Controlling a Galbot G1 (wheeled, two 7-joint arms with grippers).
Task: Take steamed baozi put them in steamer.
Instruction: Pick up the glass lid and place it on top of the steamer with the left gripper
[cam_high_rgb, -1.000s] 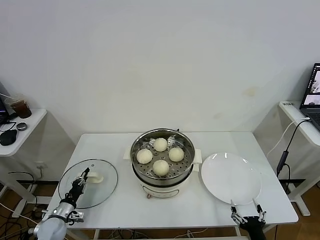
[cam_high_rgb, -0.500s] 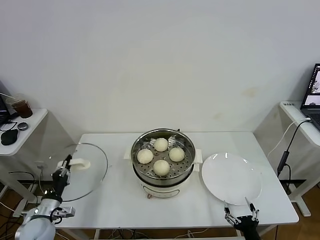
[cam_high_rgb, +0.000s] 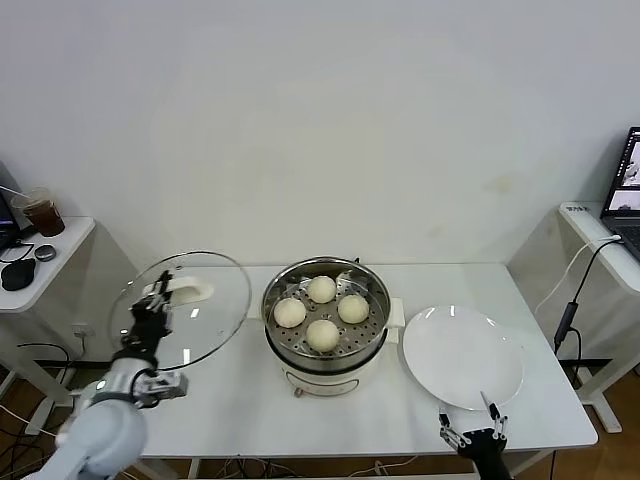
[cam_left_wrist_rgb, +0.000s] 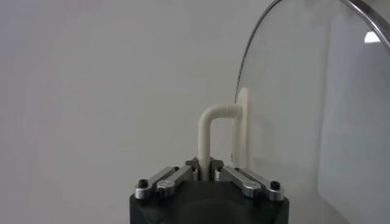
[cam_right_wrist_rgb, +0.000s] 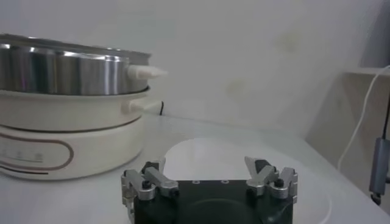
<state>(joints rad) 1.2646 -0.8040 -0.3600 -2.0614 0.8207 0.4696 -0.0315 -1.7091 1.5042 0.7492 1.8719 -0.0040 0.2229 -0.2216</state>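
Note:
Several cream-white baozi (cam_high_rgb: 321, 289) (cam_high_rgb: 289, 312) (cam_high_rgb: 352, 308) lie on the perforated tray inside the shiny steel steamer (cam_high_rgb: 324, 357) at the table's middle; its steel wall and white base show in the right wrist view (cam_right_wrist_rgb: 67, 73). My left gripper (cam_high_rgb: 156, 300) is shut on the white handle (cam_left_wrist_rgb: 210, 131) of the round glass lid (cam_high_rgb: 205, 320) and holds the lid tilted in the air, left of the steamer. My right gripper (cam_high_rgb: 468, 428) is open and empty at the table's front edge, below the white plate (cam_high_rgb: 462, 355).
The plate (cam_right_wrist_rgb: 207, 152) holds nothing and lies right of the steamer. A side table at the far left bears a cup with a dark drink (cam_high_rgb: 40, 212). A shelf with a laptop (cam_high_rgb: 625, 190) stands at the far right.
My left gripper has lifted the glass lid off the table and carried it up and toward the steamer. My right gripper has drifted slightly left along the front edge.

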